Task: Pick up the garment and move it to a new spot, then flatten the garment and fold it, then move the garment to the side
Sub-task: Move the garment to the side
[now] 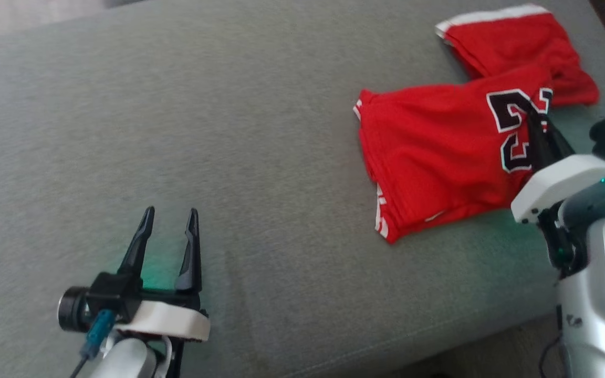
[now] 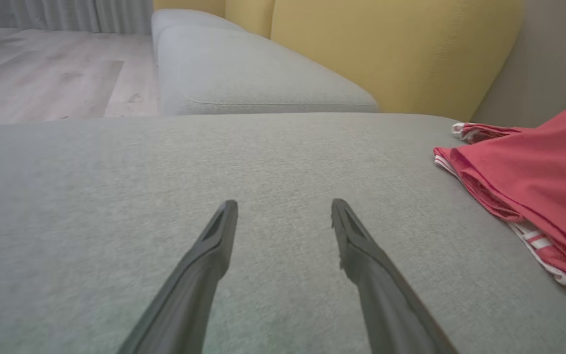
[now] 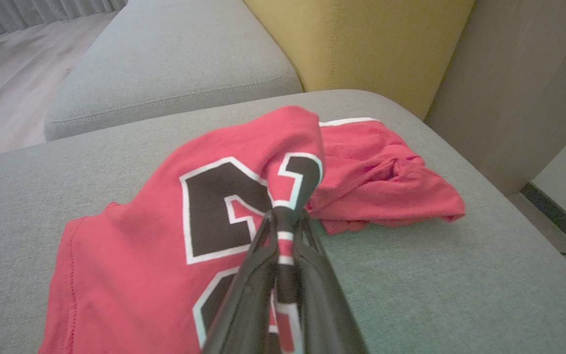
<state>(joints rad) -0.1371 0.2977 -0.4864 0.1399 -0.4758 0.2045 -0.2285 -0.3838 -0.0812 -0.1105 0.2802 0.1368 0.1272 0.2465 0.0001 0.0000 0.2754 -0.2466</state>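
Note:
The garment (image 1: 439,157) is a red jersey with black, white-edged numbers, lying partly folded on the grey sofa seat at the right. In the right wrist view the garment (image 3: 155,236) has its near edge pulled up into a peak. My right gripper (image 1: 534,113) is shut on that edge, and in its own view the right gripper (image 3: 285,216) pinches the cloth between both fingers. My left gripper (image 1: 170,212) stands open over bare seat at the lower left, far from the jersey. The left gripper (image 2: 283,209) has nothing between its fingers, with the garment (image 2: 533,187) off to its right.
A second grey seat cushion (image 2: 243,73) and yellow back cushions (image 2: 386,49) lie beyond. Wooden floor (image 2: 42,69) lies past the seat's far side. The seat's front edge (image 1: 439,341) runs near my right arm. A beige wall panel (image 3: 509,88) stands close by the jersey's end.

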